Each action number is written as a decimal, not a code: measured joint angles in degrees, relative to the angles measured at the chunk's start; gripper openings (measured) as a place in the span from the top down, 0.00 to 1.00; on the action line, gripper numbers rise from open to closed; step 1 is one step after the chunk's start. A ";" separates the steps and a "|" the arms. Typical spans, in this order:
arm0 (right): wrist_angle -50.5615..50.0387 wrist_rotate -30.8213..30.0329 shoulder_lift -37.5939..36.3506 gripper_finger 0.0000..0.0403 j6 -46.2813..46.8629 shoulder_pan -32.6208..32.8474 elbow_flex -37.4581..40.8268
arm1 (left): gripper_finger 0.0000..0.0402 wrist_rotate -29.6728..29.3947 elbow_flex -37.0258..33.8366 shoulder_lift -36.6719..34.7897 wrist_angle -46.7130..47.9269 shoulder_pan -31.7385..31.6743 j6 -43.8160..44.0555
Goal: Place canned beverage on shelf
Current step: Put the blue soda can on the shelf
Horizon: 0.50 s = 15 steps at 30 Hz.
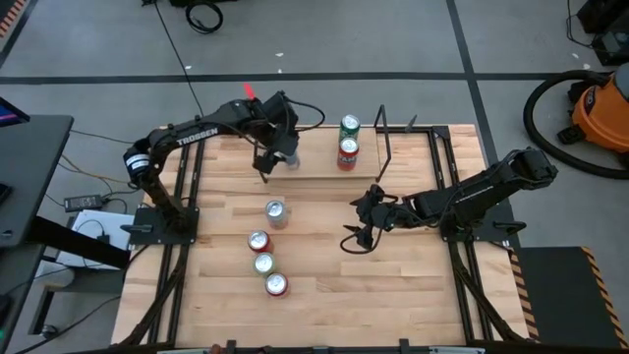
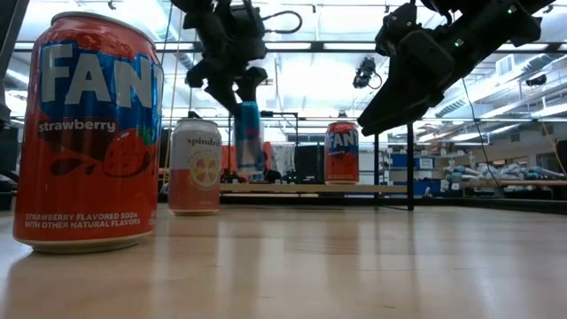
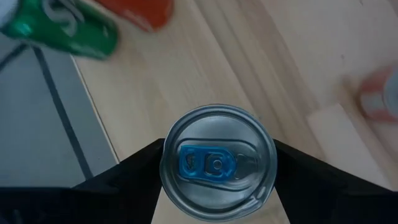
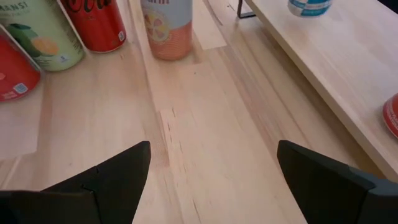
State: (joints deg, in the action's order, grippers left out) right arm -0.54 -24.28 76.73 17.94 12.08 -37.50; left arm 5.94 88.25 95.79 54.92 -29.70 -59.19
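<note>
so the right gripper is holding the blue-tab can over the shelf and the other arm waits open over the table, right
Not quite: the left gripper holds the blue-tab can, as the left wrist view shows, with its fingers on either side of it. In the high view that arm is at the shelf, and the right gripper waits open over the table.

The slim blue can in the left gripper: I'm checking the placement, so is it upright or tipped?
Upright. In the low view the slim blue can hangs vertical in the left gripper; the left wrist view looks straight down on its lid.
</note>
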 joint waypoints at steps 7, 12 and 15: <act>0.01 0.38 0.00 0.10 -1.08 0.17 0.00 | 0.31 -1.77 -0.12 0.04 1.93 -0.77 -6.81; 0.13 0.38 0.00 0.10 -1.21 0.18 0.00 | 0.31 -1.80 -0.13 0.04 2.05 -0.77 -11.86; 0.14 0.38 0.00 0.10 -1.21 0.20 0.00 | 0.31 -1.80 -0.17 0.07 2.11 -0.77 -12.21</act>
State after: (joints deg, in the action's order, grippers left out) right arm -0.40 -23.90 76.73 16.73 12.27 -37.50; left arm 4.14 88.07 95.85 57.04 -30.48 -71.40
